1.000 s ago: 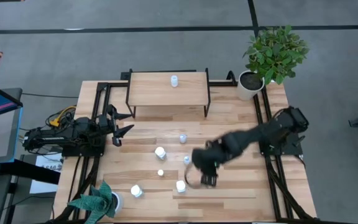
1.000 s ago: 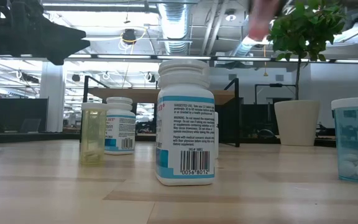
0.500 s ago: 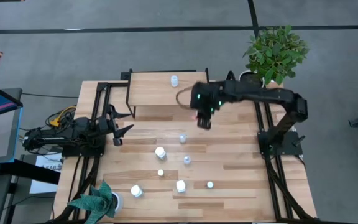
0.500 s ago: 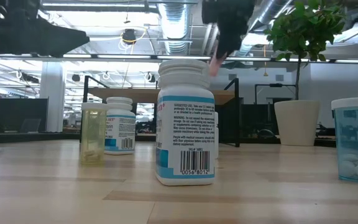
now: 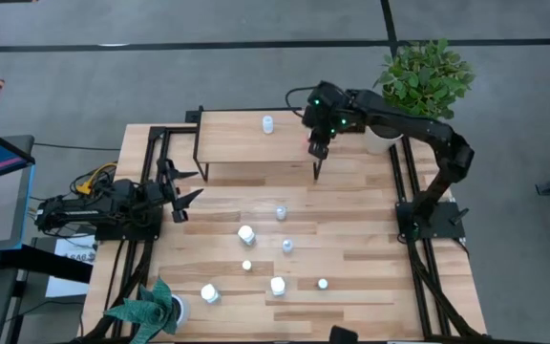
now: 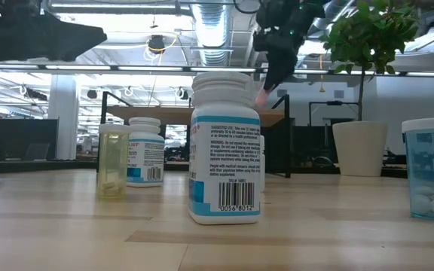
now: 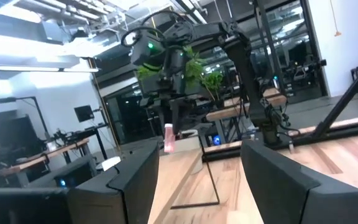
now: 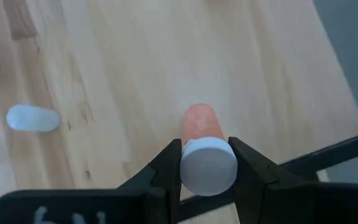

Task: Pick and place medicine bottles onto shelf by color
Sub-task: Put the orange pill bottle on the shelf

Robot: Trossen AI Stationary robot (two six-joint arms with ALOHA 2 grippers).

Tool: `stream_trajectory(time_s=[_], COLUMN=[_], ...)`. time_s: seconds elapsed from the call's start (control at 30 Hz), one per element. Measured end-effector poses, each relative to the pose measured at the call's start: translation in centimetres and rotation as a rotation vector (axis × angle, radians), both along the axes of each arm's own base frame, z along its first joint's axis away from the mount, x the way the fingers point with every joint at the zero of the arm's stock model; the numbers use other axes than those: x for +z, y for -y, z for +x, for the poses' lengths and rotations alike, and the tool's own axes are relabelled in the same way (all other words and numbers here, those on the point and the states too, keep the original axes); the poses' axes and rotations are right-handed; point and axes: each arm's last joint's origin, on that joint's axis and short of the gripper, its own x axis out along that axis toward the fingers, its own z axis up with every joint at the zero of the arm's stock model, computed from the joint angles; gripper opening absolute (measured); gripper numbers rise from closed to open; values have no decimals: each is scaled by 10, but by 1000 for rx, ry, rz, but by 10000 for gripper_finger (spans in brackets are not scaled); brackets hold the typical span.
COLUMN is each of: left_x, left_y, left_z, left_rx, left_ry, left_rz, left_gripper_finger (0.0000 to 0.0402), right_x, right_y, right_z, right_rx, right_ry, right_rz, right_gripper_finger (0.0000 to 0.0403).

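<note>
My right gripper [image 5: 316, 143] is over the right end of the wooden-topped shelf [image 5: 237, 134], shut on a tiny pinkish-orange bottle with a white cap [image 8: 208, 165]. It also shows in the low view [image 6: 263, 95] and the left wrist view [image 7: 168, 138]. A pale-blue bottle [image 5: 268, 123] stands on the shelf top. Several more bottles stand on the table in front of the shelf, among them a white one [image 5: 246, 233] and a pale one [image 5: 323, 283]. My left gripper [image 5: 184, 183] waits open at the table's left side, empty. My right gripper pinches the tiny bottle by the two sides of its white cap [image 8: 194, 163] between its two fingers. The fingers come from above, pointing down. The pinkish body [image 8: 201, 121] hangs below the cap, about upright, clear of the shelf top [image 8: 104, 62].
A potted green plant [image 5: 420, 86] stands at the table's far right corner, close to my right arm. Another plant [image 5: 151, 311] is at the near left corner. A large white labelled bottle [image 6: 225, 147] and a blue one [image 6: 432, 169] stand close to the low camera.
My right gripper has carried the tiny bottle from above the table's near middle toward the far edge, swinging up to the shelf's right end. The bottle has stayed in the shut fingers. The bottles on the table have not moved.
</note>
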Motion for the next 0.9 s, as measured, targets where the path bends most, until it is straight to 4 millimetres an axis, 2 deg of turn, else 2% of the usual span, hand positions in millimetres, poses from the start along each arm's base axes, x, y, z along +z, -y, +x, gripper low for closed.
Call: stream_trajectory(time_s=[0.17,0.37,0.5,0.67,0.9], left_x=[2,2,2,2,1], left_y=[0,0,0,0,0], left_z=[0,-1,0,0,0], left_rx=[1,3,0,-3,-7], left_ry=[17,16,18,20,23], left_rz=[1,6,-2,-11,-25], left_gripper_finger=[217,217,217,217,217], right_x=[8,26,27,19,5], right_y=[10,21,33,45,51], right_z=[2,19,27,38,50], right_rx=[5,21,8,0,8], right_ry=[5,17,-42,-152,-274], right_rz=[-42,-80,-44,26,108], right_gripper_finger=[120,119,120,120,120])
